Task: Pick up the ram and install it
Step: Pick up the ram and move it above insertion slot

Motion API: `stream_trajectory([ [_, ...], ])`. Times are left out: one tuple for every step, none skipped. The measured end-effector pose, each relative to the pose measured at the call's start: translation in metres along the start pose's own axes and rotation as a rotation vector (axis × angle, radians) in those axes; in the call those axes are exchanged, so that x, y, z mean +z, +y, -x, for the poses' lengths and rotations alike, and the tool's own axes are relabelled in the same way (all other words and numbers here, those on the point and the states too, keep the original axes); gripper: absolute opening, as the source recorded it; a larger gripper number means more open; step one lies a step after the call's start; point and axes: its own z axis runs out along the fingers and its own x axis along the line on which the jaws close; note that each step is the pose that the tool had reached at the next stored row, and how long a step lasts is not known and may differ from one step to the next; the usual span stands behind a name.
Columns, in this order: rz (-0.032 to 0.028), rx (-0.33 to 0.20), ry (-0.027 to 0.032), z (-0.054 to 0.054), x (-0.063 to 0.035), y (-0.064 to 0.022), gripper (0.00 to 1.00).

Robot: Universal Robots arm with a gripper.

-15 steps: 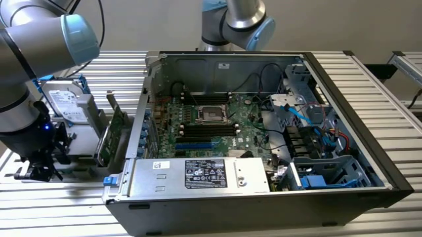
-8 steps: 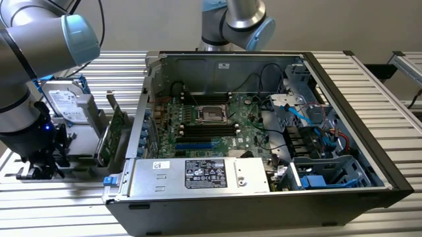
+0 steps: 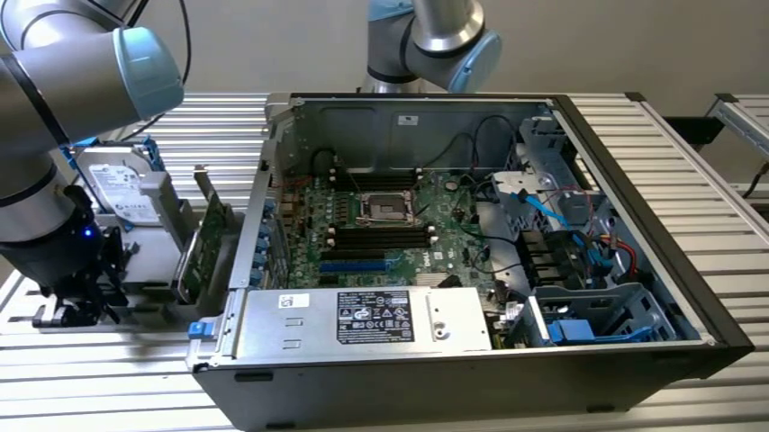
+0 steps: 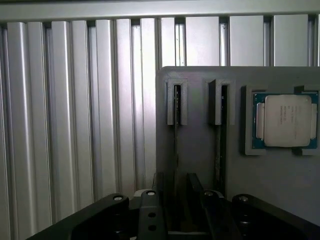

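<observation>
- Step in hand: the pick. Our gripper (image 4: 176, 182) sits low over the grey holder block (image 4: 197, 145), fingers (image 4: 196, 187) apart, one on each side of the ram (image 4: 176, 130), which stands on edge in its slot.
- Next move, we judge: a square clamp on the flat faces, then a straight lift.
- Edges: a second stick (image 4: 220, 140) stands just beside one finger, with the CPU (image 4: 285, 120) beyond it.
- Room: we have bare slatted table (image 4: 75, 125) on the other side. The memory slots (image 3: 378, 236) in the computer case (image 3: 658, 229) lie close side by side.
</observation>
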Motion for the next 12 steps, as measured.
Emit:
stream_trajectory([
  [-0.0001,-0.001,-0.0001,0.0,0.0002,0.0,0.33],
  [-0.0002,-0.004,-0.0002,0.0,0.0004,0.0,0.33],
  [-0.0003,-0.009,-0.0002,0.0,0.0005,0.0,0.33],
  [-0.0004,-0.013,-0.0003,0.0,0.0007,0.0,0.33],
  [-0.0007,-0.017,-0.0006,0.0,0.0009,0.0,0.33],
  [-0.001,-0.021,-0.0008,0.0,0.0011,-0.0001,0.33],
  [-0.0012,-0.024,-0.0012,0.0,0.0011,-0.0001,0.33],
  [-0.0012,-0.027,-0.0017,0.0001,0.0012,-0.0001,0.33],
  [-0.0013,-0.027,-0.002,0.0001,0.0013,-0.0001,0.33],
  [-0.0013,-0.027,-0.0022,0.0001,0.0013,-0.0001,0.33],
  [-0.0013,-0.027,-0.0024,0.0001,0.0013,-0.0001,0.31],
  [-0.0013,-0.027,-0.0024,0.0001,0.0013,-0.0001,0.31],
])
